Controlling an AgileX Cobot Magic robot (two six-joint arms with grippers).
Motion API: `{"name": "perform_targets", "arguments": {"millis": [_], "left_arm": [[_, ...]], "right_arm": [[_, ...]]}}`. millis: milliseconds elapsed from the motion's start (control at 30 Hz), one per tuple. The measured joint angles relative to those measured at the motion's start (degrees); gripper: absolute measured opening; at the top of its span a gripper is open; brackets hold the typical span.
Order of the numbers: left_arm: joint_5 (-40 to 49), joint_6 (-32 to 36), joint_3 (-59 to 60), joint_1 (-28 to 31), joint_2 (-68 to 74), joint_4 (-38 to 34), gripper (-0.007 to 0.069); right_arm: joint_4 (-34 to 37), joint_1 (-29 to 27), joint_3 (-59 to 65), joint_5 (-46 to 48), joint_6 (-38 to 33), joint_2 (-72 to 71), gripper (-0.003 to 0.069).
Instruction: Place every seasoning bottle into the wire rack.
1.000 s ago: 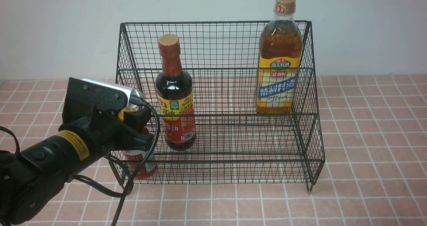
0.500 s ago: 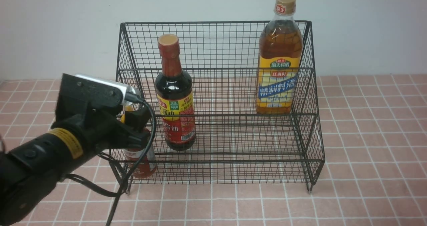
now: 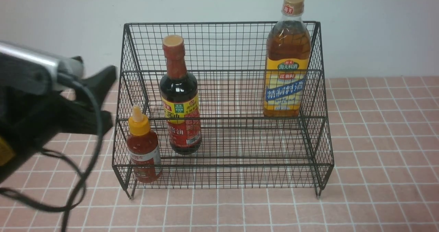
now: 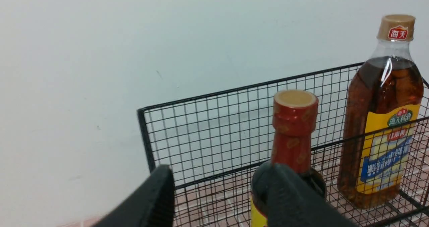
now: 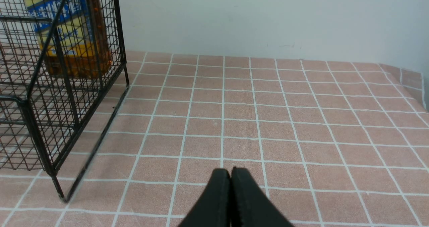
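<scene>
The large black wire-mesh two-tier rack (image 3: 223, 105) now holds all three bottles. The tall amber bottle with tan cap (image 3: 287, 57) stands on the upper tier. The dark bottle with red-yellow label (image 3: 180, 101) stands on the lower tier, the small red squeeze bottle with yellow nozzle (image 3: 143, 146) just beside it. The left gripper (image 4: 219, 200) has released and withdrawn from the rack, jaws apart and empty. The right gripper (image 5: 230, 200) is clenched on nothing. Judgement: task appears complete.

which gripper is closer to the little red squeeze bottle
Left. The left gripper hangs open just outside the wire rack, beside the squeeze bottle. The right gripper is shut off to the right of the rack.
</scene>
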Motion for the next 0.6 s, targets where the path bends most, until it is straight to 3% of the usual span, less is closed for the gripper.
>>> {"name": "perform_targets", "arguments": {"millis": [233,400,600], "left_arm": [[17.45,-0.41,0.00,0.00,-14.77,-0.30,0.0017],[25.30,-0.72,0.00,0.00,-24.87,-0.41,-0.0007],[27.57,-0.72,0.00,0.00,-32.37,-0.41,-0.0007]], "right_arm": [[0.00,0.00,0.00,0.00,0.00,0.00,-0.0013],[0.00,0.00,0.00,0.00,0.00,0.00,-0.0013],[0.00,0.00,0.00,0.00,0.00,0.00,-0.0013]]}}
